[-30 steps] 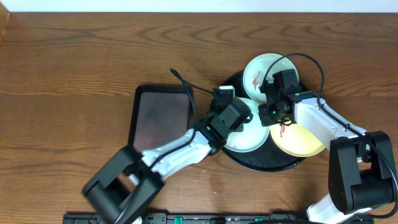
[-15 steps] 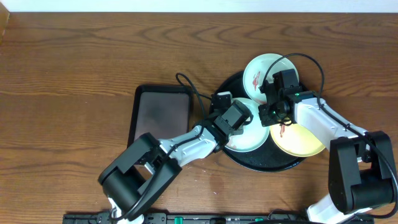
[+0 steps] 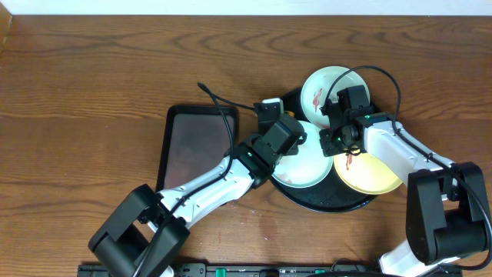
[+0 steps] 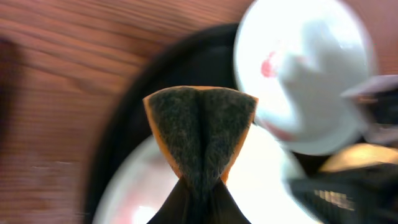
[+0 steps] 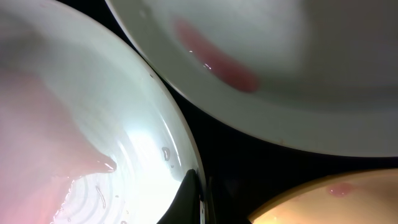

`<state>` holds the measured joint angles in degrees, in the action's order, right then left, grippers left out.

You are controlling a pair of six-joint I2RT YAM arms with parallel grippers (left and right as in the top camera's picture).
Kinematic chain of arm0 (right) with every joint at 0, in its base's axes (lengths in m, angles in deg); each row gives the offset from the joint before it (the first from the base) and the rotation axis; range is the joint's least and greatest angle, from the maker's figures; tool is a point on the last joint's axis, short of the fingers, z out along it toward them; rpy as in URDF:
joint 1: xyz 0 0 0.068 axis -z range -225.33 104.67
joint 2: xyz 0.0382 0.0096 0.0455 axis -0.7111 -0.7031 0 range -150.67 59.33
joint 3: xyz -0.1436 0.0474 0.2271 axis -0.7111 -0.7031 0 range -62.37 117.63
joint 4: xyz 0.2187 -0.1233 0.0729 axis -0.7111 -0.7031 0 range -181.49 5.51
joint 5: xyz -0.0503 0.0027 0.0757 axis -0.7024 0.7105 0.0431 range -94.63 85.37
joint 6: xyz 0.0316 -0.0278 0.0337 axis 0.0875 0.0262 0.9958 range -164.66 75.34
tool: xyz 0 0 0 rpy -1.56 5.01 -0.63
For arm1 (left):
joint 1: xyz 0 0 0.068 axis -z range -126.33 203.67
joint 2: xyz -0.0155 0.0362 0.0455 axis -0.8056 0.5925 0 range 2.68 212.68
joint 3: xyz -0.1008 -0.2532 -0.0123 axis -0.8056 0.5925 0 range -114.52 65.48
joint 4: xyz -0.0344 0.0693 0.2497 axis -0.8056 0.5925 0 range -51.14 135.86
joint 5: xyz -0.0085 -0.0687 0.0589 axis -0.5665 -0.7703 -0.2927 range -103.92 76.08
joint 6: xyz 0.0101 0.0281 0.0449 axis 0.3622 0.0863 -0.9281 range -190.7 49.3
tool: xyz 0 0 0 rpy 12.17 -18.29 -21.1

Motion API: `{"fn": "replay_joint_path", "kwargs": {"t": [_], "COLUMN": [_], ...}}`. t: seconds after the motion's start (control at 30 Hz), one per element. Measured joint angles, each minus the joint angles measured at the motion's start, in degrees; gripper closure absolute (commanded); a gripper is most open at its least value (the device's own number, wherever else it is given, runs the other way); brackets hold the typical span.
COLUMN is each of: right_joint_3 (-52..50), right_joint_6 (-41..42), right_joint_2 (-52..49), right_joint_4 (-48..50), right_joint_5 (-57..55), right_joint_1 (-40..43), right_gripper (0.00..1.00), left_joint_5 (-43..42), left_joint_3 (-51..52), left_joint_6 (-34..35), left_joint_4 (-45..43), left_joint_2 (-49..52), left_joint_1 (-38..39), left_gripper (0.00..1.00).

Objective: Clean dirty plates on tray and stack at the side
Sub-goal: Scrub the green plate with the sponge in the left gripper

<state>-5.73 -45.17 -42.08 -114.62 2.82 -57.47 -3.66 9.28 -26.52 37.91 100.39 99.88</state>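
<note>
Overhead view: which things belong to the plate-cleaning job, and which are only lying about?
Job: round black tray; far white plate; near white plate; yellow plate; sponge held in the left gripper.
Lying about: dark rectangular tray.

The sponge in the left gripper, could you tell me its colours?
Folded sponge: dark scouring face, orange edges; left wrist view.

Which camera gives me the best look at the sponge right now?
Left wrist: the sponge fills centre frame, folded, pinched in the left gripper. Overhead hides it under that gripper; right wrist misses it.
</note>
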Motion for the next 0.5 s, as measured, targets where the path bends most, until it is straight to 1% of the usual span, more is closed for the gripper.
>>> {"fn": "replay_joint_path", "kwargs": {"t": [0.1,0.17,0.27,0.4,0.5], "right_joint_3": [0.0,0.0,0.0,0.0,0.0], "right_joint_6": [0.0,0.0,0.0,0.0,0.0], "right_joint_2": [0.0,0.0,0.0,0.0,0.0], "right_joint_4": [0.0,0.0,0.0,0.0,0.0], "right_joint_5": [0.0,0.0,0.0,0.0,0.0], "right_joint_1": [0.0,0.0,0.0,0.0,0.0], "right_gripper": [0.99,0.99,0.99,0.99,0.99], "left_joint_5": [-4.0,-5.0,-7.2,-10.0,-10.5], "left_joint_3": [0.0,0.0,0.0,0.0,0.0], "left_joint_6": [4.4,6.3,8.4,9.2,6.5], "left_joint_4": [-0.1,-1.0,-3.3,-5.3,-4.9], "left_joint_2": [1.4,3.1,8.2,11.4,11.4], "left_joint_1": [0.3,0.5,1.2,1.6,1.4], "left_gripper": [0.92,0.92,0.92,0.92,0.93]}}
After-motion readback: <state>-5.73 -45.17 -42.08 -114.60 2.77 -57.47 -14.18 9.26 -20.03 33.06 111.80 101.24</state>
